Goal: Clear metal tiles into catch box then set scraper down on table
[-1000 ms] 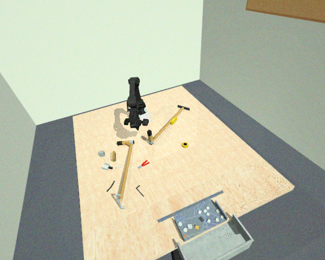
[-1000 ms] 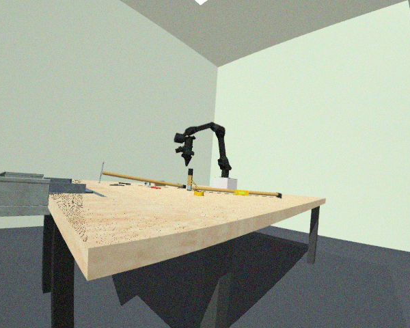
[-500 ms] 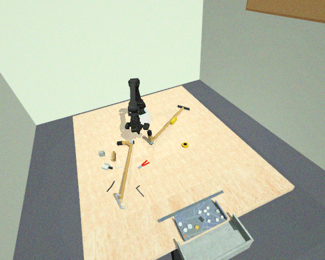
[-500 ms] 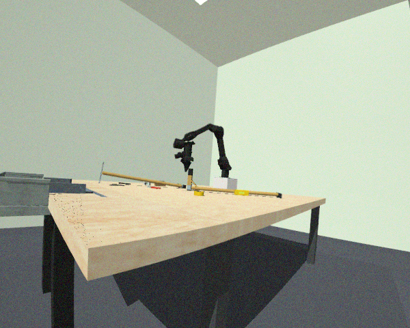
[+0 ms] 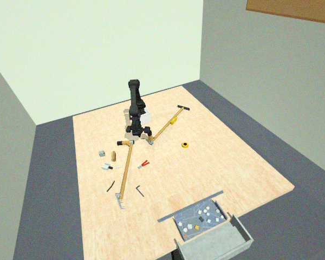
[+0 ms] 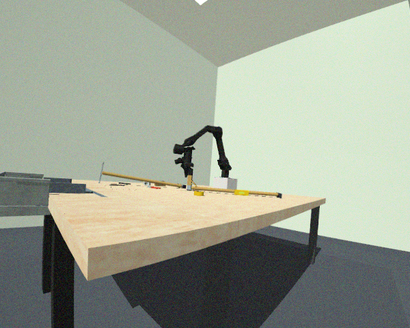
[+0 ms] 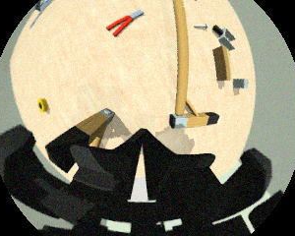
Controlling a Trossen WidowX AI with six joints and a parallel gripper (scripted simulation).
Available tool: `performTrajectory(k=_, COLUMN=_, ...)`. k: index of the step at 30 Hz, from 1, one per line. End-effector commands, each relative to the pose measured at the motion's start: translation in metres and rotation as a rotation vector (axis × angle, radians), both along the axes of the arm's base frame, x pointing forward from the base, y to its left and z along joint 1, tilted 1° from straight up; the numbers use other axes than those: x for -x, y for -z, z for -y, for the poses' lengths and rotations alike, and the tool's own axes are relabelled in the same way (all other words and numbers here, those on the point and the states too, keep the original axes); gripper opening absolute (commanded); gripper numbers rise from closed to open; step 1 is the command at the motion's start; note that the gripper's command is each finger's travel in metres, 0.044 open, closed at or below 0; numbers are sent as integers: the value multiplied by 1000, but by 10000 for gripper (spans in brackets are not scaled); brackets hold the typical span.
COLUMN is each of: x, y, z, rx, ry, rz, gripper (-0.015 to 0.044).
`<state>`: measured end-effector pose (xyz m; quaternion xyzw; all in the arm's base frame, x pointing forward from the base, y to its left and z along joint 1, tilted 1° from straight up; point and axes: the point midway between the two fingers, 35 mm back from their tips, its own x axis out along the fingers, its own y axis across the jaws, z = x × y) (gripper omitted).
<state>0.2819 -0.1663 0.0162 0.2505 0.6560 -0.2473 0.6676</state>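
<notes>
Black, the gripper (image 5: 138, 135) (image 6: 186, 175) (image 7: 143, 132) is closed on nothing beside the long scraper (image 5: 162, 129) (image 6: 212, 189) (image 7: 94, 124). A sound grasp calls for raising, opening, then straddling the upright grip squarely. The scraper rests on the table (image 5: 227, 173) (image 6: 162, 212) (image 7: 64, 64), wooden-shafted, with a dark, straight crossbar (image 5: 186, 108) (image 6: 279, 195).

You can't see all of the catch box (image 5: 242, 247) (image 6: 20, 192): the top pic's bottom edge cuts it. In the ext. view, its wall hides the tiles. You get bolt (image 5: 118, 167) (image 7: 201, 27) v. small up top.
</notes>
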Motion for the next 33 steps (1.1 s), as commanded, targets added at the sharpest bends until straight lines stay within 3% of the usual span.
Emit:
performTrajectory(k=1, x=3, y=6, z=-1, rx=-6, ry=1, rz=-4, gripper=0)
performTrajectory(k=33, x=27, y=6, z=42, rx=-2, ry=1, rz=-6, gripper=0)
